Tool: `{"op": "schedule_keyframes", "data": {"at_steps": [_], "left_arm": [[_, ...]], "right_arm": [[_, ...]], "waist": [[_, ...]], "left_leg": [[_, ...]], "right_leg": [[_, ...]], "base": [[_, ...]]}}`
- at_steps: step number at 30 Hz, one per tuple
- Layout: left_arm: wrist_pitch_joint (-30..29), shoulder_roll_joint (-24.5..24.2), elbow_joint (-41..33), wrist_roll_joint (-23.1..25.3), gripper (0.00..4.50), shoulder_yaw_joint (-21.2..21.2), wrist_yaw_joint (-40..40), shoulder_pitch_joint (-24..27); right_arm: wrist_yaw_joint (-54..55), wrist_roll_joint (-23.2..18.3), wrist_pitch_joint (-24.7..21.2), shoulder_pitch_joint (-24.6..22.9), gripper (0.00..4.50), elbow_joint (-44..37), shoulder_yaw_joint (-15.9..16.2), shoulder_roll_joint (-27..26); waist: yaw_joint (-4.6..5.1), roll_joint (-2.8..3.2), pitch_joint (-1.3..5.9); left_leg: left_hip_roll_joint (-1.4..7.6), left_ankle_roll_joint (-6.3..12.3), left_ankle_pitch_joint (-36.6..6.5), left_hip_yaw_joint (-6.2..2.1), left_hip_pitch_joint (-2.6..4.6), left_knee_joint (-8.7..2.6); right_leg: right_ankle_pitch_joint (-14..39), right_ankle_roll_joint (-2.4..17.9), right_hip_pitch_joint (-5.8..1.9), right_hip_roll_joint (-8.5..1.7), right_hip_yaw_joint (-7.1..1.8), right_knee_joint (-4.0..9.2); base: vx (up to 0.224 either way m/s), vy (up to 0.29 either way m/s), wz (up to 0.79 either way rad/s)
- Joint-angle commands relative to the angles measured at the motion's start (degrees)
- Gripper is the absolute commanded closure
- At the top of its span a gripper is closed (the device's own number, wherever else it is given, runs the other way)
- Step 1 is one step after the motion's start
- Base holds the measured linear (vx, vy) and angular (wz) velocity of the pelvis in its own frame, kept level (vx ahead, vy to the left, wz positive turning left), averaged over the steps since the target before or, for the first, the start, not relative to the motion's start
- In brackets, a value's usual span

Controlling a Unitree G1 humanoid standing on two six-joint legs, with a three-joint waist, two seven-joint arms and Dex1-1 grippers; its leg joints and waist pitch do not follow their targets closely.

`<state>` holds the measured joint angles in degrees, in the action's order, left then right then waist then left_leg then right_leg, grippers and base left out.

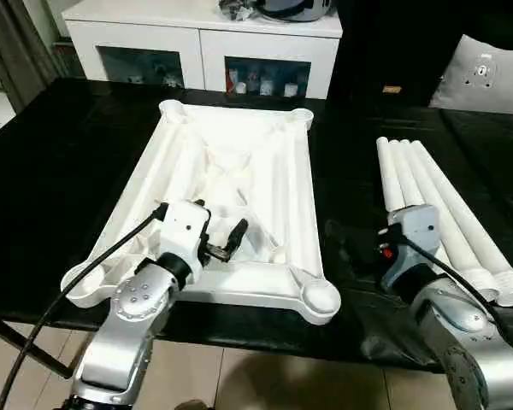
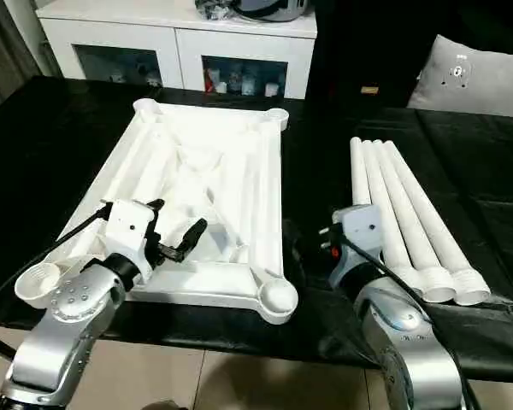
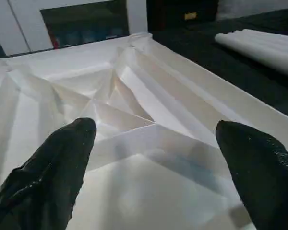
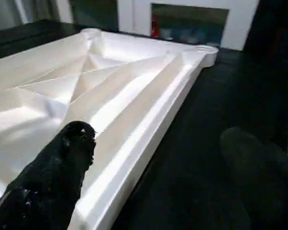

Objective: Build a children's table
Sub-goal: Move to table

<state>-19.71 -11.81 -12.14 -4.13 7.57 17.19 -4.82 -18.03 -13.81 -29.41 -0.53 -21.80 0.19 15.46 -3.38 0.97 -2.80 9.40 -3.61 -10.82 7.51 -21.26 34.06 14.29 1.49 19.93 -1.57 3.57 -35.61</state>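
The white table top point(image 1: 239, 179) lies ribbed side up on the black-covered table point(image 1: 60, 145), its round corner sockets open to the ceiling; the nearest socket point(image 1: 318, 297) sits at about 5 o'clock of the top, close to the table's front edge. The four white legs point(image 1: 436, 205) lie side by side at 3 o'clock of the top, well apart from it, touching one another, their collared ends toward the robot.

The left claw point(image 1: 215, 237) hangs over the near end of the top with its black fingers point(image 3: 62, 158) spread wide and nothing between them. The right claw point(image 2: 312, 242) sits between the top's right rim and the legs, also spread wide and empty; one finger point(image 4: 62, 158) hangs just beside the rim.

No leg is fitted yet, so the first pick is still ahead. The likely trouble: the legs are round and packed tight, so a claw closing on one may nudge its neighbours and set them rolling toward the edge at 3 o'clock. The top's near corners overhang close to the front edge, so a push from either claw could slide it off. A tapered tube gripped off-centre may also tip and miss its socket.
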Motion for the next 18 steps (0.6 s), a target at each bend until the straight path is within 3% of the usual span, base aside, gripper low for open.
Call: {"op": "schedule_keyframes", "data": {"at_steps": [1, 3, 6, 9, 10, 11, 12, 13, 14, 15, 16, 17, 18], "left_arm": [[-0.2, 0.1, -0.4, -0.6, 0.02, -0.3, 0.4, 0.6], [0.6, 0.3, -0.7, -0.1, 0.02, -0.4, 0.0, 0.9], [0.9, 0.7, -1.0, 0.0, 0.02, -0.5, -0.6, 1.1], [0.9, 0.8, -1.1, 0.0, 0.02, -0.3, -0.7, 1.2], [0.9, 0.7, -1.1, 0.1, 0.02, -0.2, -0.6, 1.2], [1.0, 0.6, -1.1, 0.1, 0.02, 0.0, -0.5, 1.2], [1.0, 0.5, -1.1, 0.1, 0.02, 0.1, -0.3, 1.2], [1.0, 0.4, -1.1, 0.1, 0.02, 0.2, -0.3, 1.3], [1.0, 0.4, -1.1, 0.1, 0.02, 0.2, -0.3, 1.3], [1.0, 0.5, -1.1, 0.1, 0.02, 0.2, -0.2, 1.3], [1.1, 0.5, -1.1, 0.2, 0.02, 0.2, -0.2, 1.3], [1.2, 0.5, -1.1, 0.3, 0.02, 0.3, -0.2, 1.3], [1.2, 0.5, -1.1, 0.3, 0.02, 0.3, -0.2, 1.3]], "right_arm": [[-1.0, 0.1, -0.9, -0.1, 0.0, -0.5, 0.0, 0.9], [-1.2, 0.1, -1.3, -0.5, 0.0, -0.5, -0.1, 1.2], [-0.9, -0.4, -1.8, -0.8, 0.0, -0.9, -0.3, 0.6], [-0.5, -0.6, -1.6, -1.1, 0.0, -1.3, 0.4, 0.0], [-0.4, -0.7, -1.4, -1.1, 0.0, -1.4, 0.5, 0.0], [-0.4, -1.0, -1.3, -1.2, 0.0, -1.5, 0.7, -0.1], [-0.5, -1.1, -1.4, -1.2, 0.0, -1.6, 0.8, -0.2], [-0.5, -0.7, -1.5, -1.3, 0.0, -1.6, 1.1, 0.0], [-0.5, -0.7, -1.5, -1.3, 0.0, -1.6, 1.1, 0.0], [-0.5, -0.6, -1.4, -1.3, 0.0, -1.6, 1.2, 0.0], [-0.7, -0.2, -1.3, -1.5, 0.0, -1.5, 1.4, 0.1], [-0.7, 0.1, -1.2, -1.5, 0.0, -1.4, 1.5, 0.1], [-0.7, 0.2, -1.2, -1.6, 0.0, -1.4, 1.5, 0.1]], "waist": [[-0.05, -0.4, 2.44], [-0.02, -0.63, 2.46], [-0.08, -0.53, 2.55], [0.59, -0.07, 2.58], [1.0, 0.29, 2.7], [1.57, 0.73, 2.82], [1.9, 0.96, 2.94], [2.63, 1.13, 3.01], [3.06, 0.85, 3.05], [3.23, 0.18, 2.79], [3.33, -1.17, 2.63], [1.77, -2.26, 2.4], [1.42, -2.37, 2.31]], "left_leg": [[3.82, 2.84, -8.6, -0.85, 0.25, -4.18], [3.76, 2.8, -8.5, -0.75, 0.21, -4.15], [3.84, 3.05, -7.6, -0.72, 0.27, -4.09], [4.85, 1.52, -9.4, -1.52, 0.81, -4.55], [5.87, 1.49, -10.6, -2.3, 1.31, -5.06], [8.05, 3.23, -11.3, -3.73, 1.96, -5.96], [9.61, 4.86, -10.9, -4.73, 2.42, -6.5], [11.62, 9.22, -9.6, -6.13, 2.74, -7.24], [11.74, 11.63, -8.9, -6.24, 2.61, -7.24], [10.26, 15.92, -8.9, -5.2, 1.68, -6.68], [4.38, 16.45, -10.6, -1.51, 0.0, -3.37], [-1.7, 12.88, -8.9, 1.64, -0.88, 4.07], [-1.9, 11.71, -7.7, 1.68, -1.7, 5.64]], "right_leg": [[4.1, 8.1, -1.91, -6.62, -3.82, 4.73], [4.5, 7.8, -1.86, -6.49, -3.83, 4.75], [3.6, 7.9, -1.76, -6.52, -3.85, 4.67], [1.5, 7.7, -1.51, -4.95, -2.92, 4.53], [0.3, 8.2, -1.51, -4.17, -2.32, 4.21], [-0.3, 8.9, -1.2, -3.75, -1.59, 3.3], [-0.5, 9.5, -0.84, -3.85, -1.24, 2.52], [-0.2, 10.6, -0.16, -4.32, -1.01, 0.89], [-0.3, 11.6, -0.03, -4.76, -1.27, 0.42], [-0.6, 15.9, -0.21, -5.75, -1.86, 1.08], [0.4, 22.1, -1.01, -5.95, -2.36, 4.84], [10.6, 23.2, -2.49, -7.38, -3.04, 9.11], [14.8, 21.7, -3.11, -7.79, -3.66, 9.73]], "base": [[0.0, 0.0, 0.0], [0.0, 0.0, 0.0], [0.0, 0.0, 0.0], [0.0, 0.0, 0.0], [0.0, 0.0, 0.0], [0.0, 0.0, 0.0], [0.0, 0.0, 0.0], [-0.001, -0.057, 0.05], [-0.006, -0.081, 0.05], [-0.006, -0.081, 0.05], [-0.023, -0.082, 0.05], [-0.031, -0.09, 0.08], [-0.031, -0.09, 0.08]]}}
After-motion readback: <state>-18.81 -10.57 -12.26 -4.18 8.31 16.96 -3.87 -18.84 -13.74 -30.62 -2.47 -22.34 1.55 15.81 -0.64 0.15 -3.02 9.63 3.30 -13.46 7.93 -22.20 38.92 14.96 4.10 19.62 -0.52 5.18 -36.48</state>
